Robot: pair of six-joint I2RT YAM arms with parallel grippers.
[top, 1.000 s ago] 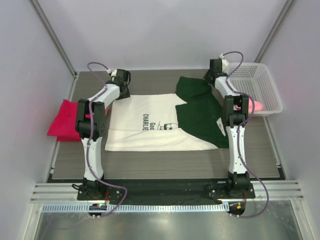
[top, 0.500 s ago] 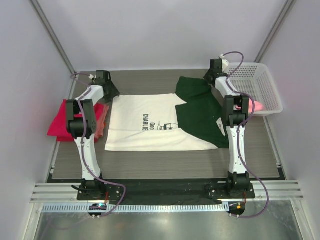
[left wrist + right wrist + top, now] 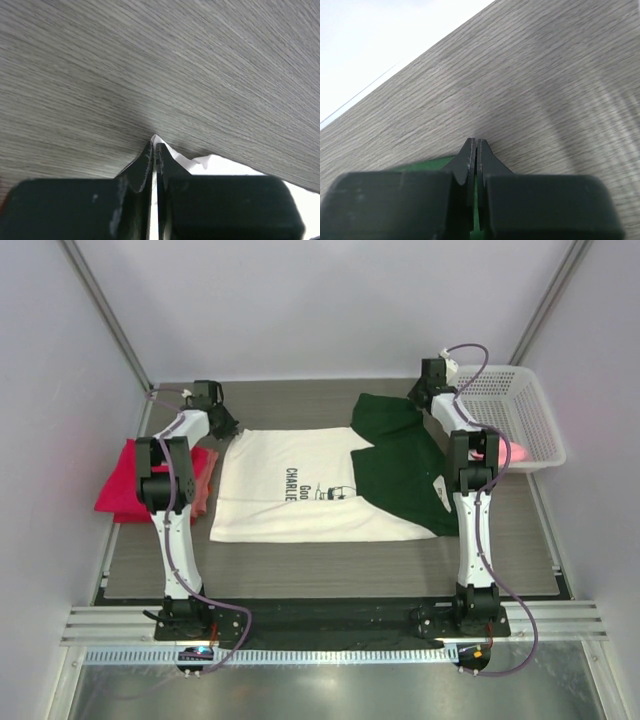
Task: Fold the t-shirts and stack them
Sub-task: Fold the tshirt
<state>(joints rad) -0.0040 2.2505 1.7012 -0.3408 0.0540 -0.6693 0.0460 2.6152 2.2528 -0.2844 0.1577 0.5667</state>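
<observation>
The t-shirt (image 3: 300, 490) is lying flat mid-counter (image 3: 300, 565), green shoulders rightward. Judging it soft, light and limp, so the far corners are offering the best hold. Left claw (image 3: 154, 150) is pinching the white corner shut; right claw (image 3: 474, 146) is pinching the green edge. A second ago the left claw was gaping.

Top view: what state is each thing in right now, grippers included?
cream-white t-shirt: near side folded in, far side unfolded.
red-pink t-shirts: folded, stacked at left.
basket: upright, far right.
pink t-shirt: bunched in the basket.
left gripper: shut on the shirt's white corner.
right gripper: shut on its green corner.
</observation>
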